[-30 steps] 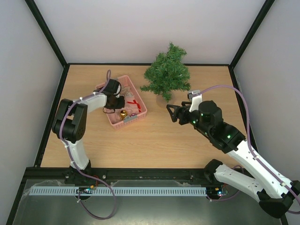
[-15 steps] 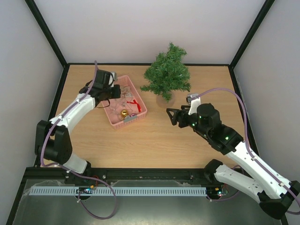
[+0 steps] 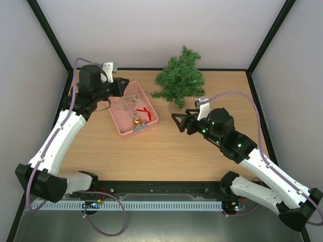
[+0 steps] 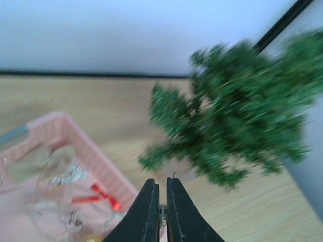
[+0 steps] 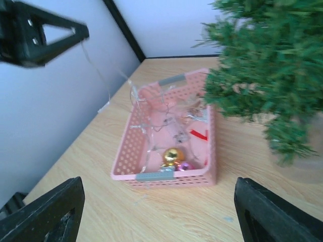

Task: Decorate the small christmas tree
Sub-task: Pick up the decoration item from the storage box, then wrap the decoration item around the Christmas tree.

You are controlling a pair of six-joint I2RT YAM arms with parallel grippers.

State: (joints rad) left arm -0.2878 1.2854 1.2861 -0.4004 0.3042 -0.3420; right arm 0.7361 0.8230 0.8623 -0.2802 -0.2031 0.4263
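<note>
green small christmas tree (image 3: 180,79) stands upright; left fingers (image 4: 149,212) pinch thin wire (image 5: 96,65), right fingers (image 5: 50,212) spread.

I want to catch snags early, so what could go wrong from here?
1. The left gripper is shut on a thin wire that runs down into the pink basket among other trinkets. Pulling it could tip the basket or drag the gold ball out.
2. The wire is very thin and might slip from that grip.
3. The open right gripper sits close to the tree and could knock it.
</note>
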